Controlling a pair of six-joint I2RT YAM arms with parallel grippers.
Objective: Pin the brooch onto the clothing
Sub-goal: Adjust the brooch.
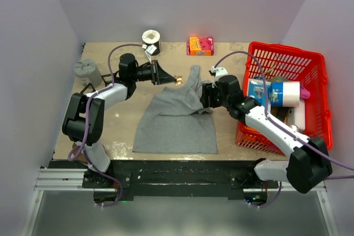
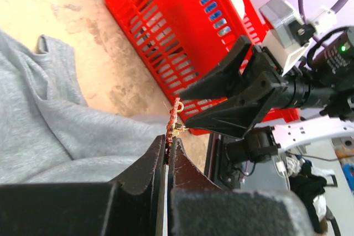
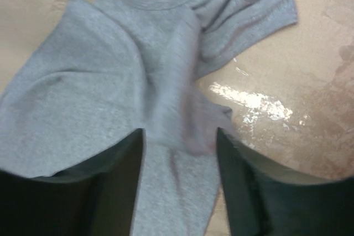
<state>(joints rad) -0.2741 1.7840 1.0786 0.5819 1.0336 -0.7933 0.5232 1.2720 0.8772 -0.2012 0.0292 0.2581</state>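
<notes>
1. Grey plastic forms a small lidded pot at the far left of the table, well apart from the work. The tabletop is tan, mottled and glossy in patches.
2. Black jaws of the left gripper are pressed together on the brooch, pinching it by its lower edge.
3. Orange-red and tiny, the brooch has a ragged, petal-like outline with a small gold loop at its top. It is up in the air near the shoulder straps and, as far as the views show, apart from the cloth.
4. Soft grey knit makes up the top, which is sleeveless and lies mostly flat with its hem toward the arms. Its upper right part is rucked into a ridge and the straps are twisted.
5. Wide apart stand the jaws of the right gripper, with a raised fold of the knit between them but not pinched. It holds nothing.
6. Judged from this, the step in hand is bringing the brooch to the cloth, and the pin is not yet in. The next move likely calls for the right gripper to pinch the fold and hold it raised and taut. The left gripper could then steer the pin into the knit, which will tend to yield rather than resist.
7. Red plastic lattice forms the basket at the far right, which holds a few packs and plays no part here.
</notes>
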